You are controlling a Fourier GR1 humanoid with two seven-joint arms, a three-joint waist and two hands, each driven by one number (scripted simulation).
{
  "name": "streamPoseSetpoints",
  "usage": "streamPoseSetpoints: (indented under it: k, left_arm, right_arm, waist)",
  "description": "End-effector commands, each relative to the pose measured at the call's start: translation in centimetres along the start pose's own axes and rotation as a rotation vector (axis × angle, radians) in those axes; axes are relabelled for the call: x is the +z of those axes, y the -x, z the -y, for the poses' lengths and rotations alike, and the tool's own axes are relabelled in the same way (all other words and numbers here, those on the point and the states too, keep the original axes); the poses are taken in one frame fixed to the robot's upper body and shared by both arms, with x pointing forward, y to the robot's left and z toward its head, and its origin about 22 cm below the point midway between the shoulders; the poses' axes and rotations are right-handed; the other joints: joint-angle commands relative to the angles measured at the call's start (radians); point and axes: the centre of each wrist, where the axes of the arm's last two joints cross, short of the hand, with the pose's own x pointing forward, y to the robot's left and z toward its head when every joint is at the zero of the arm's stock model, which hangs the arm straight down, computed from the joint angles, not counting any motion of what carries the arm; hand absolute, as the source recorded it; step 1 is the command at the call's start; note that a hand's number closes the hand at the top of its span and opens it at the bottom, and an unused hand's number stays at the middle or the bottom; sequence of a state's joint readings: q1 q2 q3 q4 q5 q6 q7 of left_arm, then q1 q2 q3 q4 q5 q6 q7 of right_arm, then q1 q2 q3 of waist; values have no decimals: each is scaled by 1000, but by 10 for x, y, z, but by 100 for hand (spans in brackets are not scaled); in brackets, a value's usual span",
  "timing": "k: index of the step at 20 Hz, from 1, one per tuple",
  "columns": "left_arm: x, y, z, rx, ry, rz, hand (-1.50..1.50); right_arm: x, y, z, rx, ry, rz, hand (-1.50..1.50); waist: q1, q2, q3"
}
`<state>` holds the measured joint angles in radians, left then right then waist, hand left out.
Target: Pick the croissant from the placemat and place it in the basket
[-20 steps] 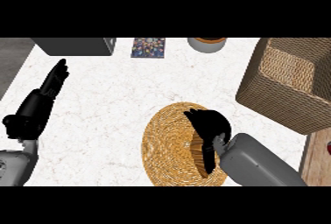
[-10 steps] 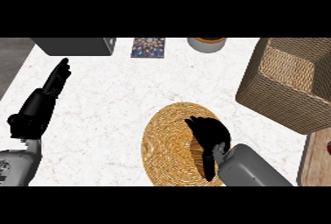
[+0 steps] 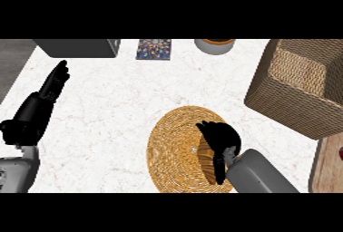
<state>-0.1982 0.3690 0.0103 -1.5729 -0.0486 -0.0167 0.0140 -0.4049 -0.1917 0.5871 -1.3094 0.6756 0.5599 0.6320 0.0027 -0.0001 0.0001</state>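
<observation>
A round woven straw placemat (image 3: 174,149) lies on the white marble counter, right of centre. My right hand (image 3: 220,137) sits over the mat's right part with its fingers curled down. The croissant is partly hidden under that hand, and some of it shows beneath the fingers. The woven basket (image 3: 301,90) stands at the counter's right edge, up and to the right of the hand, and what shows of its inside holds nothing. My left hand (image 3: 46,97) rests open at the left edge, fingers straight and pointing up.
A dark grey box (image 3: 77,46) stands at the back left. Beside it lies a patterned card (image 3: 154,49), and a small bowl (image 3: 214,45) sits at the back middle. A wooden surface (image 3: 330,165) borders the counter's lower right corner.
My right hand has shifted slightly down and toward me over the placemat, fingers still curled. The left hand has barely moved.
</observation>
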Motion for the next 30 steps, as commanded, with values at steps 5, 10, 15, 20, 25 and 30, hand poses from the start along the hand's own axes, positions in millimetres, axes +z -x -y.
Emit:
streamPoseSetpoints:
  k: [5,10,15,20,25,30]
  left_arm:
    - [-8,3,-1,16,0,-6,0]
    - [6,3,0,10,19,-2,0]
    - [-3,2,10,23,-1,2,0]
    - [3,11,-8,-13,-37,-22,0]
    - [18,18,-8,-6,-81,-44,0]
    - [19,12,-15,-6,-65,-27,0]
  right_arm:
    - [-15,5,2,-56,-6,28,150]
    - [-17,-9,-10,13,28,62,150]
    - [-28,-5,-16,60,97,75,150]
    - [5,129,8,21,316,-115,150]
    - [72,284,47,-152,490,-507,150]
    - [141,363,71,-316,836,-552,150]
  waist:
    - [0,1,0]
    - [2,0,0]
    - [1,1,0]
    - [-39,2,1]
    - [-108,4,8]
    - [-58,3,12]
